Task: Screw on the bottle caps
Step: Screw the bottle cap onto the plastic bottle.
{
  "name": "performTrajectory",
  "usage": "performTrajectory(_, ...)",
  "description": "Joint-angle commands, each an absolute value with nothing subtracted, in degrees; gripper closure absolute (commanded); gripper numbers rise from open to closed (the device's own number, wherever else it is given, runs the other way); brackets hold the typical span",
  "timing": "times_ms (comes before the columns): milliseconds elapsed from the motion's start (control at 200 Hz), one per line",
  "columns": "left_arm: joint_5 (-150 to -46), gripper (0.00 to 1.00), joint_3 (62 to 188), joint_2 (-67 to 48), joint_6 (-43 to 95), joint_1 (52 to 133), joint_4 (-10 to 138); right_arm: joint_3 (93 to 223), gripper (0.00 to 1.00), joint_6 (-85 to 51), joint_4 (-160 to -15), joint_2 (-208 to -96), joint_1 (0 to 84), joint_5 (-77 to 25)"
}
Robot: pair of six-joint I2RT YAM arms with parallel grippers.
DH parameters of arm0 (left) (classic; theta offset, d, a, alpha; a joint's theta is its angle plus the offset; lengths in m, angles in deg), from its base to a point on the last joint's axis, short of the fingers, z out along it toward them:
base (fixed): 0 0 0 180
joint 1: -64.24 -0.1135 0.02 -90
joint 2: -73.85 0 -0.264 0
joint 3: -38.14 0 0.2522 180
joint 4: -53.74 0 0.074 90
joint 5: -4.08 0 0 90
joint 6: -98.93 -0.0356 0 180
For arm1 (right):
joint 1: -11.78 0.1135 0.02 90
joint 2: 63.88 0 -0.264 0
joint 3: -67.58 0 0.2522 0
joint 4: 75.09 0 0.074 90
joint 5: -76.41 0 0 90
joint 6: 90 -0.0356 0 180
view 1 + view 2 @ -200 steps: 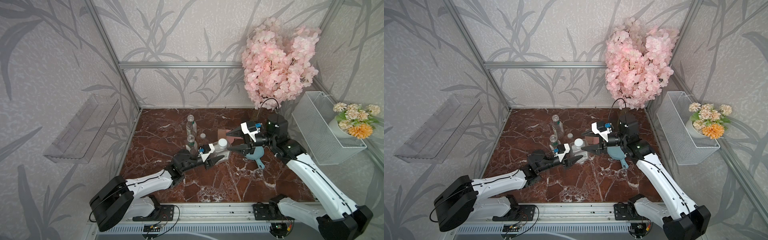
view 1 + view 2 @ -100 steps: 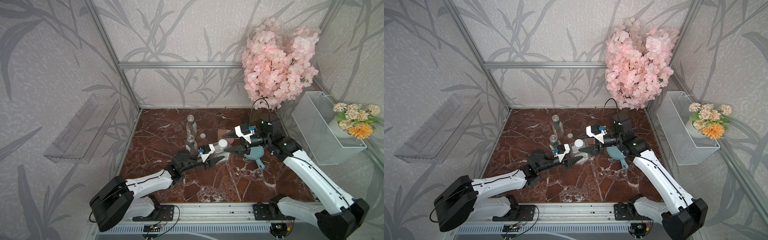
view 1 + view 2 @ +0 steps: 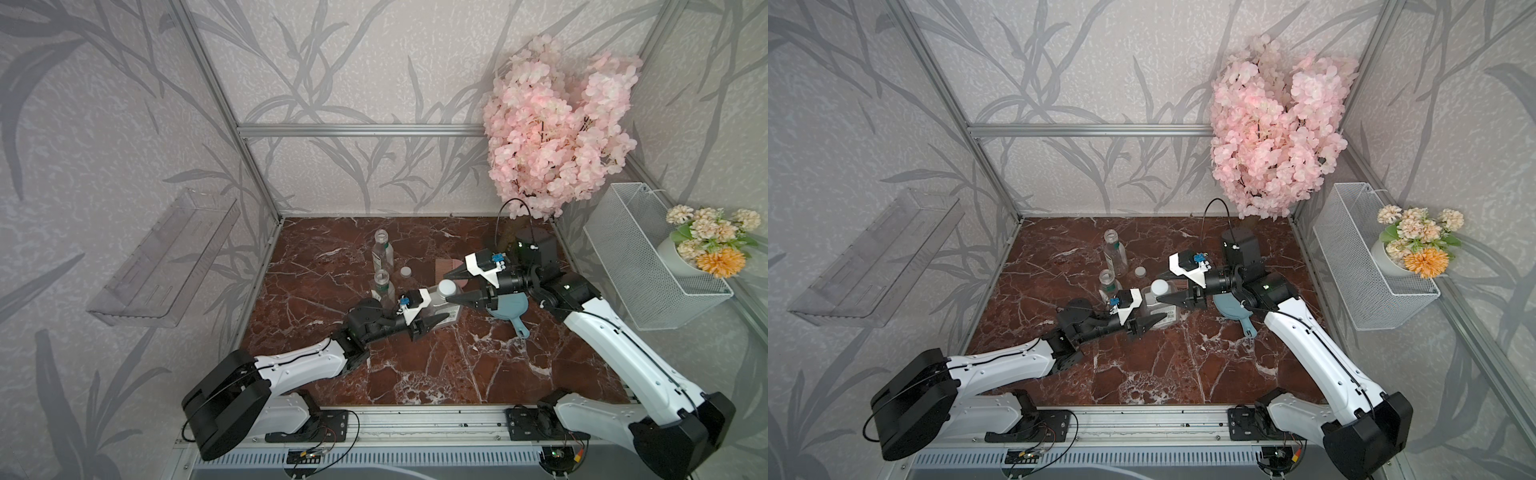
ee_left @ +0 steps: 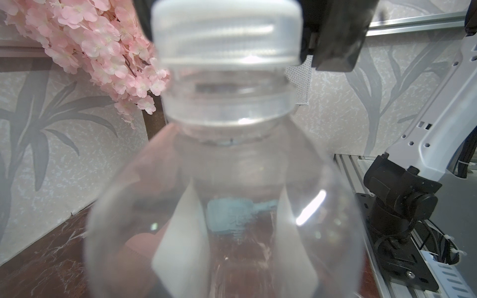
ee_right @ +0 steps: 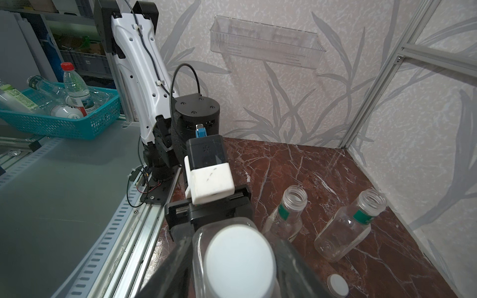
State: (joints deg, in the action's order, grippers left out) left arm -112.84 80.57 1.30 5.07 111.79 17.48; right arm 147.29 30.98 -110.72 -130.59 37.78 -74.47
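Centre frame: right gripper (image 3: 447, 287) straddling the small round white plastic cap (image 5: 240, 260) seated on the squarish clear plastic bottle (image 4: 224, 206); cannot tell whether clamped yet. Left gripper (image 3: 433, 312) clenched on that bottle's body.

Likely risks: cross-threading from a tilted cap, or spinning the bottle in a weak hold.

Up-left: round clear green-labelled bottle (image 3: 383, 249) and nearer twin (image 3: 384, 286), both upright, uncapped, seemingly empty. Spare white cap (image 3: 406, 272) just beside them.

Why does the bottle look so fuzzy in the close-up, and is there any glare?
Left wrist view: the squarer bottle fills the frame, too close to focus, with a bright glint on its shoulder; right wrist view: the white cap is soft, an open bottle behind crisp; both top views: even light, sharp.
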Motion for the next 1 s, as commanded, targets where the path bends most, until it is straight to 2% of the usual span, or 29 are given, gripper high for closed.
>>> performTrajectory(0, -113.6, 0.77, 81.8, 1.0, 5.5, 111.6, 16.9, 149.3, 0.45, 31.7, -111.5, -130.8, 38.1, -73.8)
performTrajectory(705, -111.3, 0.77, 81.4, 2.4, 4.6, 111.6, 15.4, 145.7, 0.59, 30.7, -111.1, -129.9, 38.2, -70.4)
performTrajectory(1000, -108.0, 0.78, 82.9, 3.6, 2.9, 111.6, 13.6, 140.0, 0.64, 24.2, -104.6, -128.0, 38.2, -63.7)
